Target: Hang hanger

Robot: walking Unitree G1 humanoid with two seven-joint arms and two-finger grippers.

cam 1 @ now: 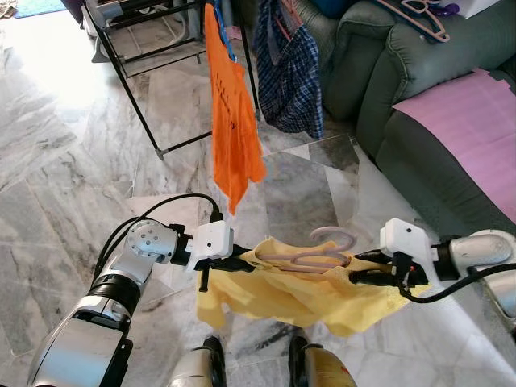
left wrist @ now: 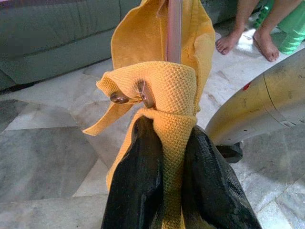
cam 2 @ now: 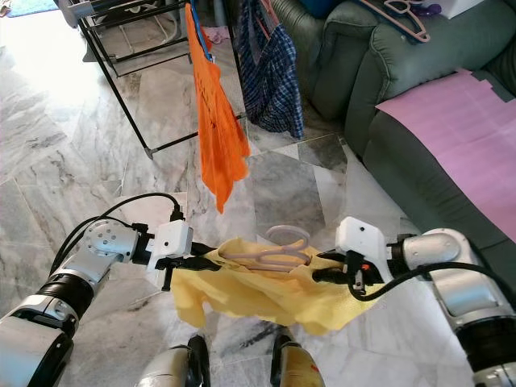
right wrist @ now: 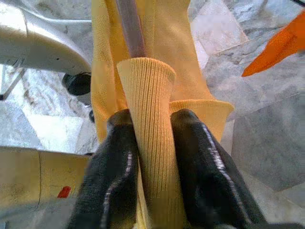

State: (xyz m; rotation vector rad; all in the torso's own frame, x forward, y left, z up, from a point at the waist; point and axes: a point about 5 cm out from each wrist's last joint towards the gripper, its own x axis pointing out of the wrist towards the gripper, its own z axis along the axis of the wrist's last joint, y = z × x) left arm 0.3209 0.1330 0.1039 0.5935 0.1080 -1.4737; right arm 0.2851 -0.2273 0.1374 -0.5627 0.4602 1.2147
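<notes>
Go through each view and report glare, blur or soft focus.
Left eye view: the marble floor is blown out white at upper left, while the yellow knit garment is sharp. Left wrist view: the black fingers are crisp and the green sofa soft. Right wrist view: the hanging orange cloth is blurred.

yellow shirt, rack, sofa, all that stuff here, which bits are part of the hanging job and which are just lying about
Job:
yellow shirt
pink hanger
left gripper
right gripper
drying rack

Lying about:
orange shirt
checked garment
green sofa
pink sheet
</notes>
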